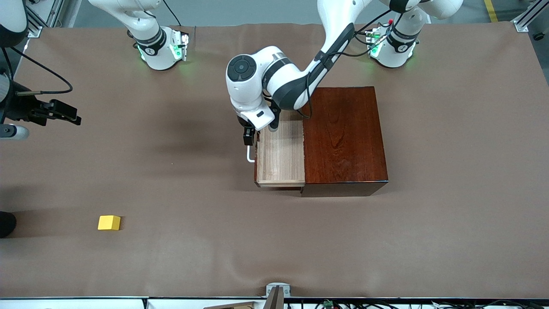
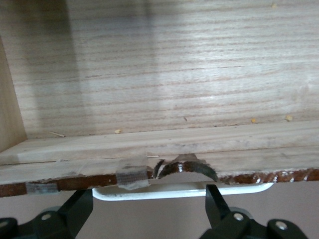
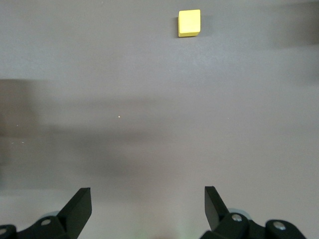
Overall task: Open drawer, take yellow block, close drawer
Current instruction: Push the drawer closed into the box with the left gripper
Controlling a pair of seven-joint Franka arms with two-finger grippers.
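From the front, a brown table point(image 1: 429, 240) carries a dark red wooden box point(image 1: 345, 137) near its middle, a bit toward the left arm's end. The drawer point(image 1: 281, 156) is pulled partway out of the box, and its pale wood floor has nothing on it. A white loop handle point(image 1: 249, 155) sticks out from the drawer's front. The left gripper point(image 1: 248, 136) hangs right at that handle. Its fingers are apart and pinch nothing. The yellow block point(image 1: 109, 222) sits on the table near the front edge, toward the right arm's end, well apart from the box. The right gripper point(image 1: 64, 112) waits up in the air over the right arm's end of the table.

In the left wrist view, the handle point(image 2: 182, 190) lies between the two black fingers point(image 2: 215, 204), which are spread wide. The drawer's chipped front rim point(image 2: 164, 162) is just above it, with bits of tape on it.

In the right wrist view, the black fingers point(image 3: 213, 204) are spread wide with only table between them. The block point(image 3: 189, 23) sits on the table, well apart from them
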